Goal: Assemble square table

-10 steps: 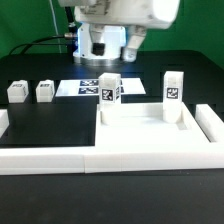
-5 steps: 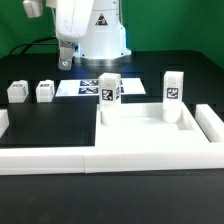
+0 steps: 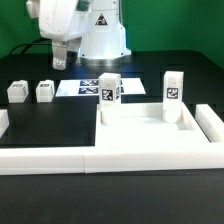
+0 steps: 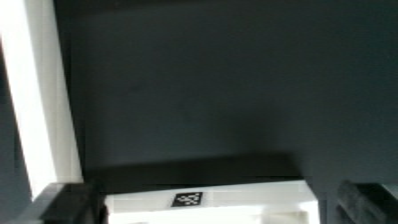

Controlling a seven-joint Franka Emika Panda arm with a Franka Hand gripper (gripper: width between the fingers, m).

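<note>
The large white plastic square tabletop with a raised rim lies flat on the black counter, toward the exterior view's right; the near-corner white tagged leg and the far-side white tagged leg stand upright on it; two small white legs, the outer lying leg and the inner lying leg, rest beside the marker board; the pincer hangs above them, spread wide, pinching nothing; in the wrist view a white tagged piece shows between its fingers.
</note>
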